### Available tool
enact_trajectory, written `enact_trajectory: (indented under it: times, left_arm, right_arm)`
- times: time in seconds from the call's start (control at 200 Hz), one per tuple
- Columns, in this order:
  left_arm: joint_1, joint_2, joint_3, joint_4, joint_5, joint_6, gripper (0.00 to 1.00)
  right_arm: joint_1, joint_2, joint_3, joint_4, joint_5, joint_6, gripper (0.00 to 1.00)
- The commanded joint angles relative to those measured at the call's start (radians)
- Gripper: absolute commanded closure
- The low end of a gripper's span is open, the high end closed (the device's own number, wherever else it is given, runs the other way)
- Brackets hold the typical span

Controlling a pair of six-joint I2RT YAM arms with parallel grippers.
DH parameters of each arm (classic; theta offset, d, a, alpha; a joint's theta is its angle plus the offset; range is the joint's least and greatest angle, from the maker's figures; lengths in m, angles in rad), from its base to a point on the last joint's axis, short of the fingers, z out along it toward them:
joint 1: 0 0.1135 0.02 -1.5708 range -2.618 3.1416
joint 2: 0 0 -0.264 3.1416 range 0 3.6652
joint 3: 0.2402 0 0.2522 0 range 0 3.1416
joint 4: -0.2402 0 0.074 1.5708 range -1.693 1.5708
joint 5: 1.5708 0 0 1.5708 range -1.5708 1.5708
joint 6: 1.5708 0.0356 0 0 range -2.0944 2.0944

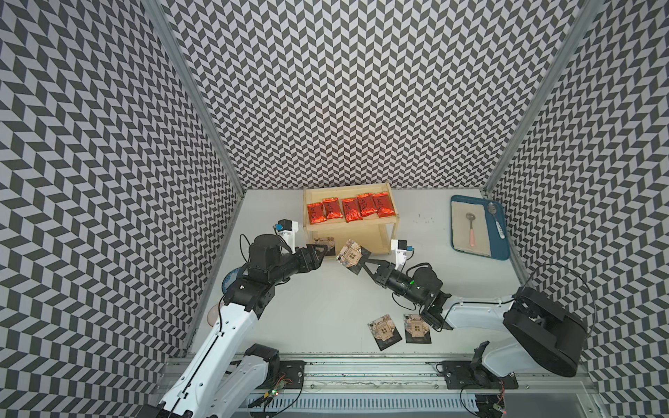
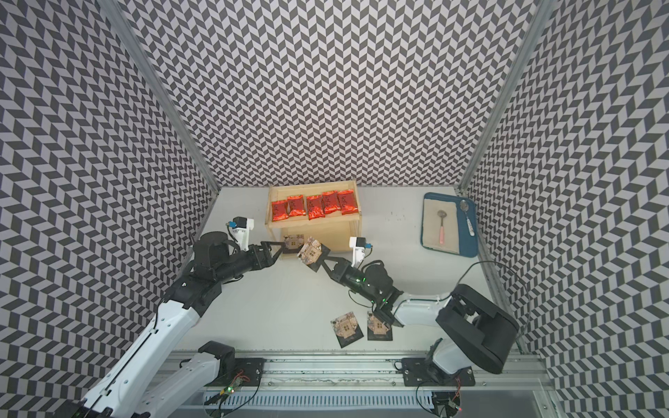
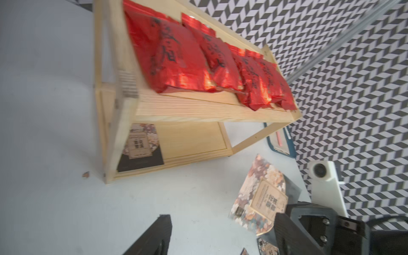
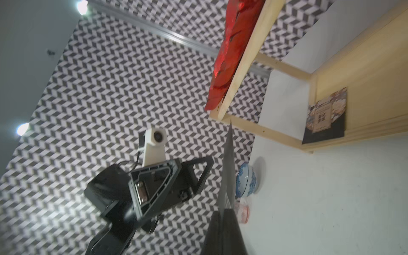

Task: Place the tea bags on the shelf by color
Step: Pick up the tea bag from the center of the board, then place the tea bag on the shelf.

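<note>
Two black-and-white robot arms [image 1: 231,325] reach over the pale grey worktop [image 1: 325,307]. The left fingers [image 1: 318,253] stand wide and empty beside the small two-tier pale wood shelf [image 1: 347,226]. The right fingers [image 1: 363,263] pinch a flat black packet with beige print [image 1: 349,255], tilted before the lower tier, where a matching packet [image 3: 141,148] lies. Five shiny red foil sachets [image 1: 349,209] fill the top board, and two black packets [image 1: 384,331] wait on the worktop. Held by its edge, the packet may swivel or catch the top board going in.
</note>
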Motion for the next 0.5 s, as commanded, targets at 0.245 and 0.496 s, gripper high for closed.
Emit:
enact_trajectory:
  times: [0.245,0.496]
  left_arm:
    - [0.04,-0.059,0.002,-0.083,-0.104,0.069,0.23]
    - [0.031,-0.063,-0.013,-0.07,-0.1,0.071,0.23]
  right_arm:
    - [0.055,0.279,0.184,0.005,0.416,0.056,1.0]
    - [0.036,0.482,0.316,0.078,0.426,0.102,1.0]
